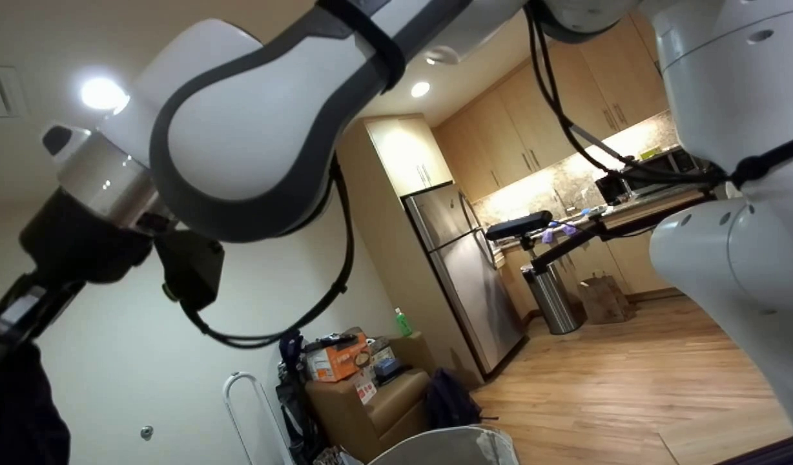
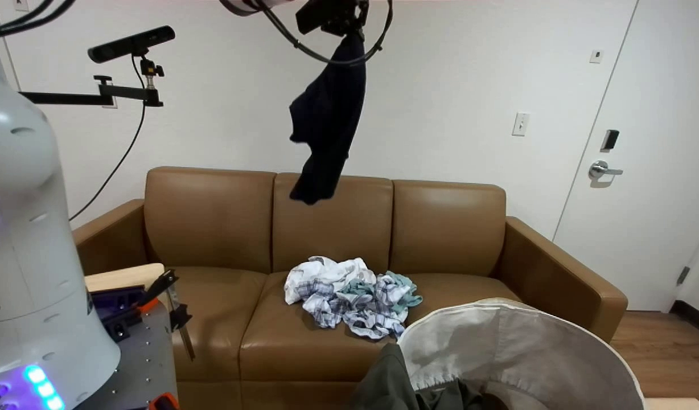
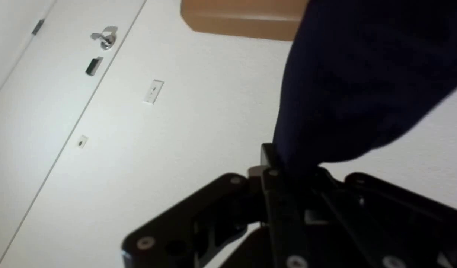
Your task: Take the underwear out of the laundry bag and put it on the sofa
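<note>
Now what is taken to be the underwear [image 2: 329, 119], a dark cloth, is held aloft, well apart from the laundry bag [image 2: 475, 336]. The taking-out looks done; the laying on the sofa [image 2: 207, 219] is left. A crumpled pile of clothes [image 2: 355, 299] is borne there. And the jaws? Brought nearly together, one end of the fabric pinched between them.
</note>
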